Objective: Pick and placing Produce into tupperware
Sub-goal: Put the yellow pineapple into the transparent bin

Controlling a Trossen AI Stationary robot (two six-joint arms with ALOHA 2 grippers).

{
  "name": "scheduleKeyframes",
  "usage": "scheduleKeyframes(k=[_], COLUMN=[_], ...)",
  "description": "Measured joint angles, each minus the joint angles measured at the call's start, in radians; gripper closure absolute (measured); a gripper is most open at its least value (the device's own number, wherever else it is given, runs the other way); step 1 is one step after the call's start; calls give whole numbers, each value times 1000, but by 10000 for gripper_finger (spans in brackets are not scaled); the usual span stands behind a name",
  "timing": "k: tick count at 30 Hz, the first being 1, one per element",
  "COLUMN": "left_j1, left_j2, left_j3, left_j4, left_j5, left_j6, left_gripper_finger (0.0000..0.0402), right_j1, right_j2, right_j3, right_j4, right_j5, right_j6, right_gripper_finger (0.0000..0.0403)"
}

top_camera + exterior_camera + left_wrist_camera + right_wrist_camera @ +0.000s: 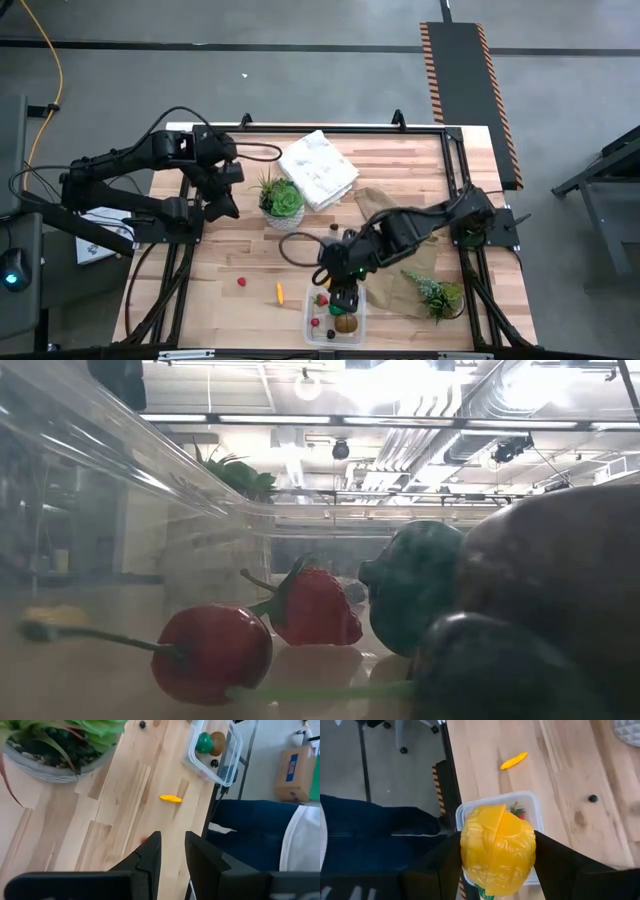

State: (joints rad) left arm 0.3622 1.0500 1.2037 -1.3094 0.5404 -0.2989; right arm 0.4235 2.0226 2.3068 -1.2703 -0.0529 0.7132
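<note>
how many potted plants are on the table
2: one potted plant sits mid-table beside the folded white cloth; the other is near the right front corner on brown paper.

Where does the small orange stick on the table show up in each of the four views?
High view: orange stick lies on bare wood, to the picture's left of the tupperware.
Low view: not identifiable; a blurred yellowish shape beyond the clear wall cannot be told.
Left wrist view: at centre, short of the tupperware.
Right wrist view: near the top, beyond the tupperware.
Shared landmark: the tupperware.
</note>
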Motion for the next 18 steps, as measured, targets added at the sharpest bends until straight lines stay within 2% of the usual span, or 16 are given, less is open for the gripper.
scheduleKeyframes(k=[9,18], left_j1=[-110,-156], left_j2=[1,1], left_j3=[0,0], left_j4=[7,6], left_j5=[-38,-70], left_j6=[-57,-75], left_gripper_finger=[325,325], right_j1=[58,89], right_j2=[119,241], right_j3=[1,0], right_j4=[-2,0], right_j5=[24,66], right_j6=[-14,-14], right_gripper_finger=[208,208])
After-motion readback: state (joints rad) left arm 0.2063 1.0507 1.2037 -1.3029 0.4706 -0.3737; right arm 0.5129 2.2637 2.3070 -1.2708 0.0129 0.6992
